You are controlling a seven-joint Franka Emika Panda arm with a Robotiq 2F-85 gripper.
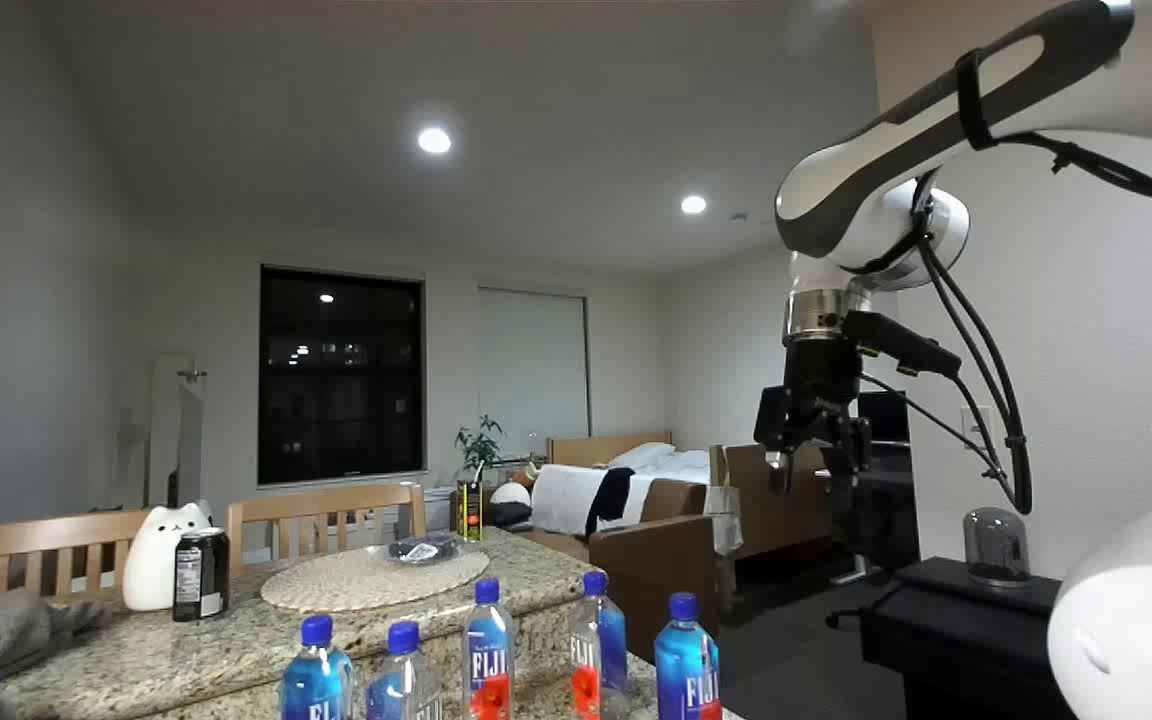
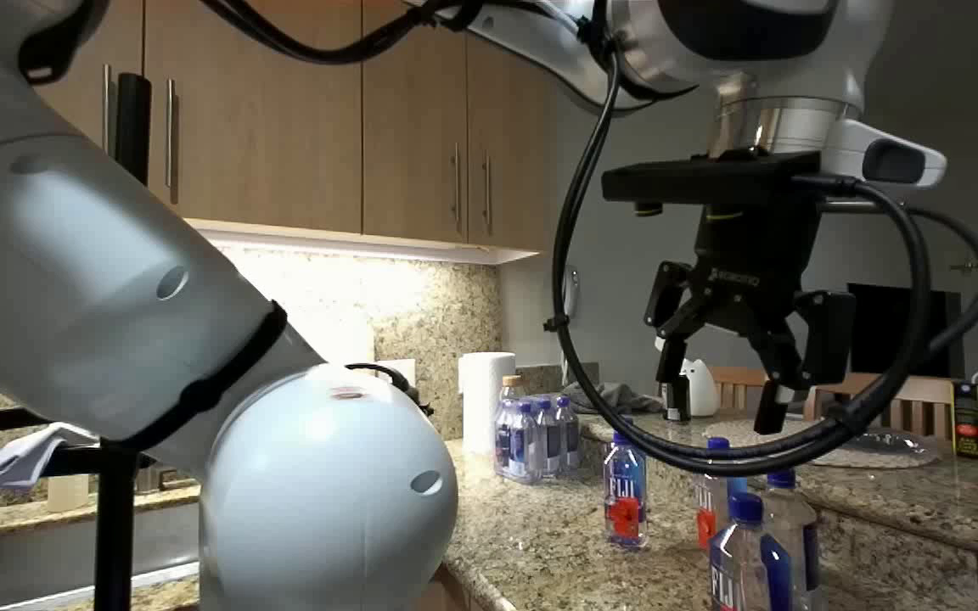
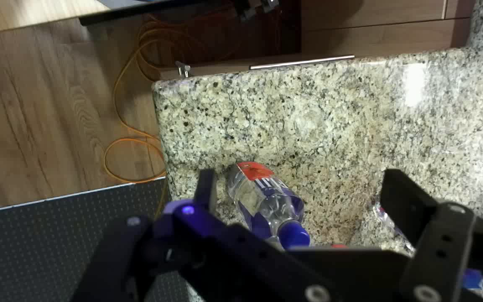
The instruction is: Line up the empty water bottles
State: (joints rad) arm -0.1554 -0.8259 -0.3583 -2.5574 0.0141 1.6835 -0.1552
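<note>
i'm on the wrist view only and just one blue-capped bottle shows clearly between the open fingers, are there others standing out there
Observer: Yes. In an exterior view I count at least six blue-capped bottles standing across the foreground, their bases cut off by the picture's lower edge; yours may be among them.
Operator: ok and anything around that isn't a bottle, i can't see past the gripper
Observer: Yes. In both exterior views a white cat-shaped figure stands on the raised counter with a black can close by it; whether the two touch, I can't tell.
</note>
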